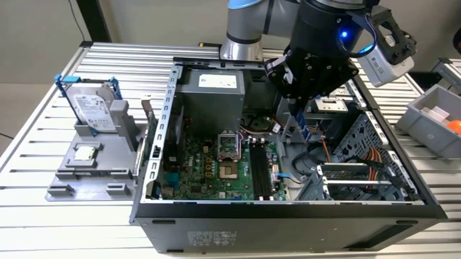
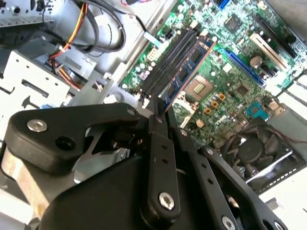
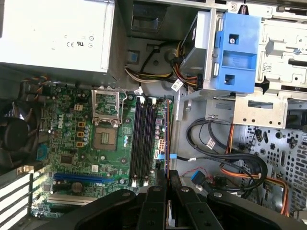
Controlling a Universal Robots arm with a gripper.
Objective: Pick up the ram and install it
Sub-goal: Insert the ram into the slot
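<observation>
My gripper hangs over the open computer case, shut on the ram. The ram is a thin stick pointing down toward the motherboard. In the second wrist view the ram shows its black chips, running out from my gripper alongside the long black slots. In the first wrist view the ram is edge-on, just beside the slots, with my gripper closed on its near end. It is held above the board, apart from the slots.
The case walls ring the board. A grey power supply sits at the back, with a drive cage and cables at the exterior view's right. A hard drive on a grey holder stands outside left, a grey bin outside right.
</observation>
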